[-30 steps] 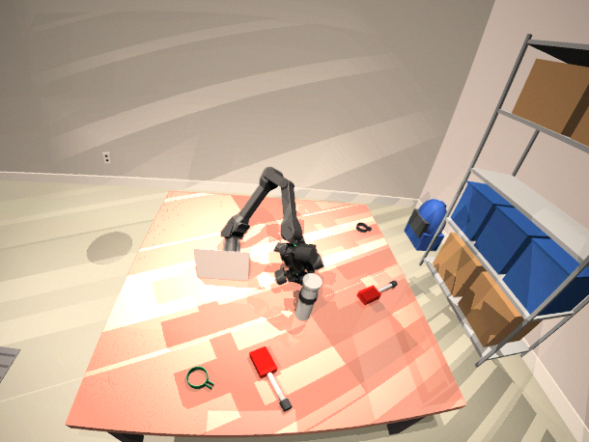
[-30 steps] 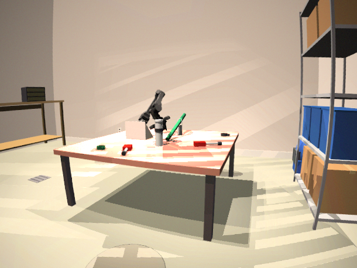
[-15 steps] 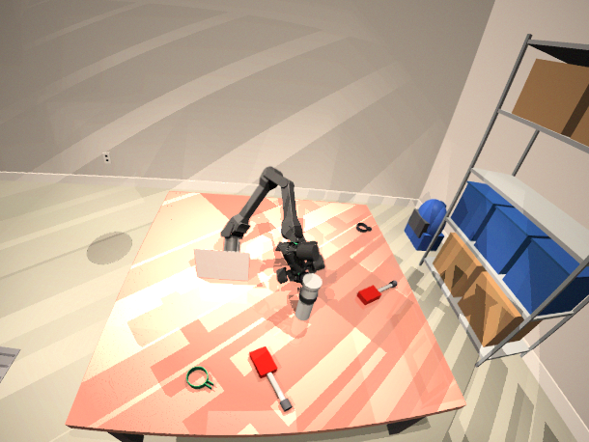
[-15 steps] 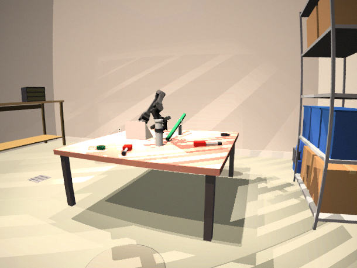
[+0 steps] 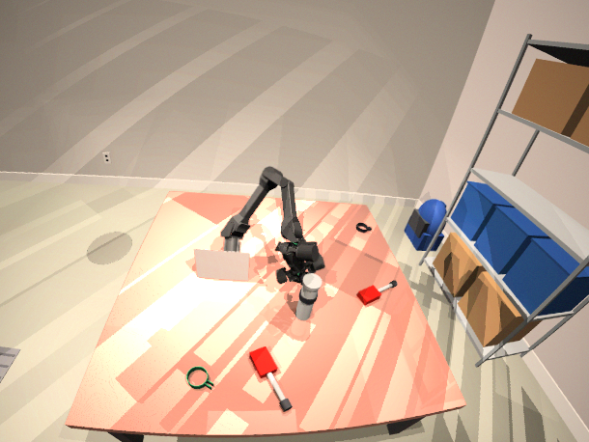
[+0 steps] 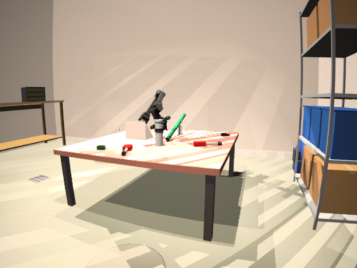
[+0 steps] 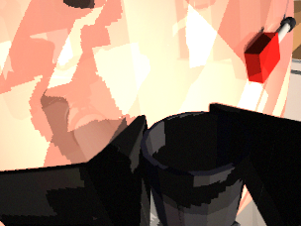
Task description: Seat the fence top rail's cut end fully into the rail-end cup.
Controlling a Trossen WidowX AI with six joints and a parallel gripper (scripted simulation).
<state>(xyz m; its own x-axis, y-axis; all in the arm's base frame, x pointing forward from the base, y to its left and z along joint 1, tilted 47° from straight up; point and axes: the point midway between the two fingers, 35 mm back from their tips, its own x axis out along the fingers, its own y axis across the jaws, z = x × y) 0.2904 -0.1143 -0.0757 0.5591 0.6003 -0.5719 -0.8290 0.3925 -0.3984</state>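
The green top rail (image 6: 176, 126) slants down toward the table, its dark lower end (image 6: 167, 138) near the table top, right of the big grey post (image 5: 304, 309) (image 6: 158, 139). The small post (image 6: 180, 130) stands behind the rail; the loop cap is too small to make out. The dark brace band (image 5: 305, 299) (image 6: 158, 130) sits round the big post below its cap (image 5: 312, 282) (image 6: 158, 120). My gripper (image 7: 178, 116) is shut on the dark rail-end cup (image 7: 193, 144), its open mouth showing between the fingers, close behind the post. The arm hides the rail in the top view.
A pale panel (image 5: 222, 264) (image 6: 136, 130) stands beside the arm base. Two red blocks with white rods (image 5: 264, 362) (image 5: 369, 294) lie on the table. A green ring clamp (image 5: 208, 382) lies front left, a black ring clamp (image 5: 357, 228) back right.
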